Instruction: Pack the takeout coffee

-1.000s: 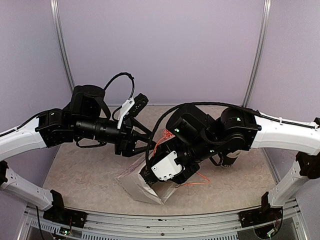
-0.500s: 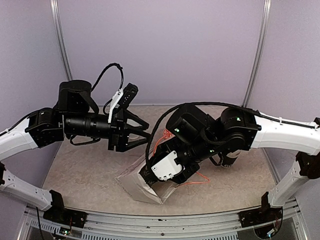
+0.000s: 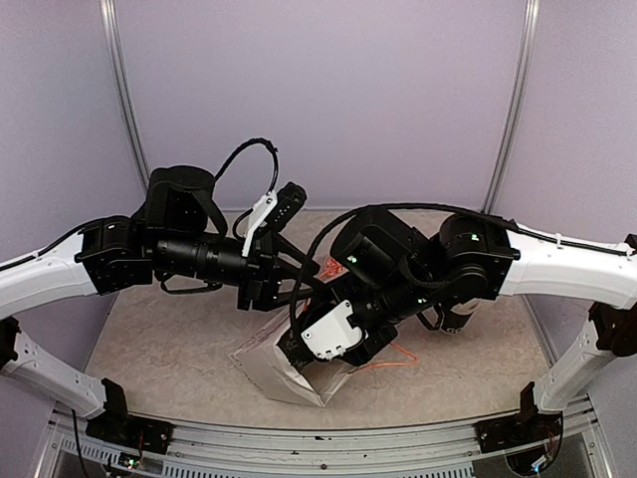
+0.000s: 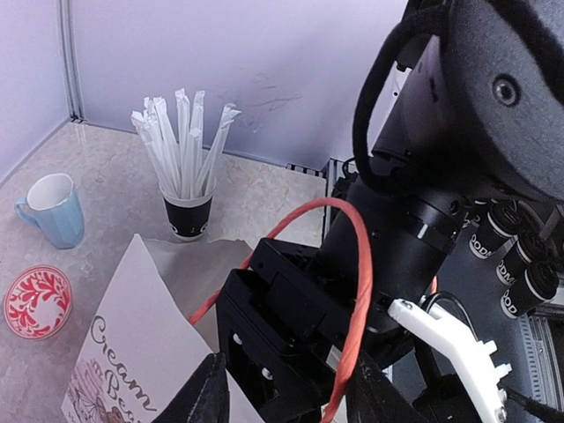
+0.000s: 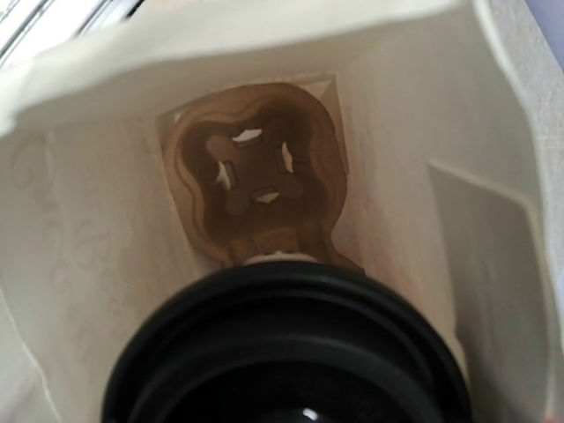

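One white paper bag [image 3: 269, 366] on the marbled table [image 3: 159, 349], right gripper [image 3: 299, 354] plunged into its mouth, grip hidden: cannot tell. Inside, brown cardboard carrier [image 5: 256, 176] at the bottom, black-lidded takeaway cup [image 5: 282, 352] nearer the lens. Left gripper [image 4: 291, 392] half open, orange handle [image 4: 359, 291] threading between. Beyond: cup of straws [image 4: 188, 216], blue mug [image 4: 55, 211].

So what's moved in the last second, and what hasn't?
The left gripper pulled away to the left, then swung back right, and now sits by the paper bag with the orange handle in front of its fingers. The right arm stayed reaching into the bag, a black lid under its camera.
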Action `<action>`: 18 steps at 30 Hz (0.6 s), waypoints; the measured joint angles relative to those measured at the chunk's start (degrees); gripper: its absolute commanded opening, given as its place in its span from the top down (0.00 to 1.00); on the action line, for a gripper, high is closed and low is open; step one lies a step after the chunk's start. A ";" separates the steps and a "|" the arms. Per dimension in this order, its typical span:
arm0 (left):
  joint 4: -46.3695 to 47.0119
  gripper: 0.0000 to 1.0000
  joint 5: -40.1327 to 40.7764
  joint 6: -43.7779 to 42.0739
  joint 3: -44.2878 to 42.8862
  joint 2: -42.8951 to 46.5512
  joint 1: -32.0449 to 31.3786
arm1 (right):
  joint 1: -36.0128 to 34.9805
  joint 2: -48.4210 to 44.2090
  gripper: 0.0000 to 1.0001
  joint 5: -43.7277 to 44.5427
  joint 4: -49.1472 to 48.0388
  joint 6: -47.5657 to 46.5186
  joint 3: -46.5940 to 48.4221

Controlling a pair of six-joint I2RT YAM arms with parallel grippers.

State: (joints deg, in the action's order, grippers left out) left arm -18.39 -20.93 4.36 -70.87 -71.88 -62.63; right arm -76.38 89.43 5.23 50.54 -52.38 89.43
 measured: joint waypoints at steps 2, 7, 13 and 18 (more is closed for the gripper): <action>-0.15 0.73 -0.31 0.02 -0.24 -0.66 -0.04 | 0.00 0.00 0.56 0.13 0.33 0.04 -0.02; -0.17 1.00 -0.63 -0.74 -1.68 -1.42 -0.11 | 0.00 0.00 0.56 0.17 0.26 0.46 -0.07; -1.62 1.00 -0.70 -0.70 -1.88 -1.14 -0.15 | 0.07 -0.44 0.57 0.35 0.28 0.83 -0.85; -4.85 1.00 -1.49 -0.85 -3.52 -0.46 -0.15 | 0.57 -2.40 0.57 0.59 0.42 0.04 -2.64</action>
State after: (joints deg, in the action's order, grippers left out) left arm -23.24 -22.41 3.51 -74.39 -72.34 -62.78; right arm -75.81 87.02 5.82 50.96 -52.34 86.78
